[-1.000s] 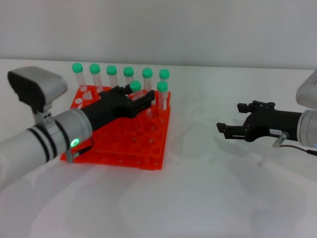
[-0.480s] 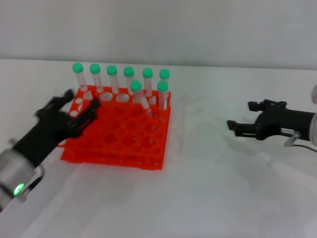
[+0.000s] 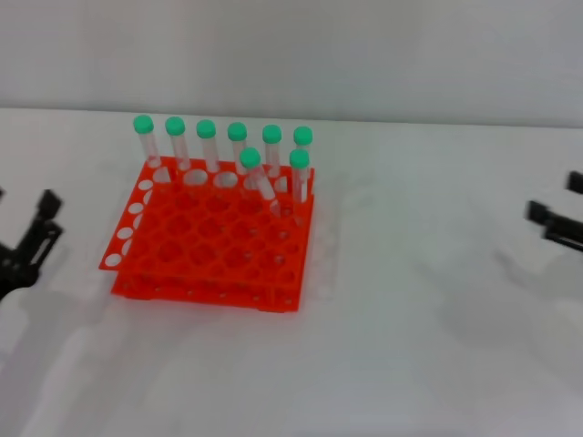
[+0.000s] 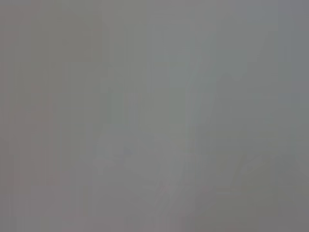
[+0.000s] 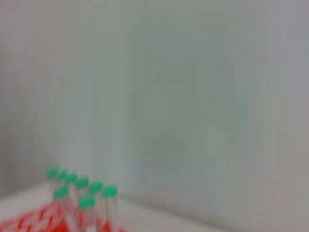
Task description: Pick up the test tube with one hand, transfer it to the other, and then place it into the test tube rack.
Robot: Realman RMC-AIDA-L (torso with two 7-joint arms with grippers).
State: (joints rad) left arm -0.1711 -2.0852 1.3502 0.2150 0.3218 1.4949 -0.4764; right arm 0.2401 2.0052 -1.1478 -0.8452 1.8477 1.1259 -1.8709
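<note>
The orange-red test tube rack (image 3: 208,289) stands left of centre on the white table. Several green-capped test tubes stand in its far rows. One of them, a test tube (image 3: 256,180) in the second row, leans; the rest are upright. My left gripper (image 3: 50,215) is at the far left edge, apart from the rack, open and empty. My right gripper (image 3: 551,198) is at the far right edge, open and empty. The right wrist view shows the tubes (image 5: 82,191) and the rack (image 5: 43,220), blurred. The left wrist view shows only grey.
The white table (image 3: 410,319) stretches between the rack and my right gripper. A pale wall (image 3: 364,55) runs behind the table.
My left gripper has let go of the leaning tube in the rack and drawn back to the far left edge. My right gripper has drawn back to the right edge.
</note>
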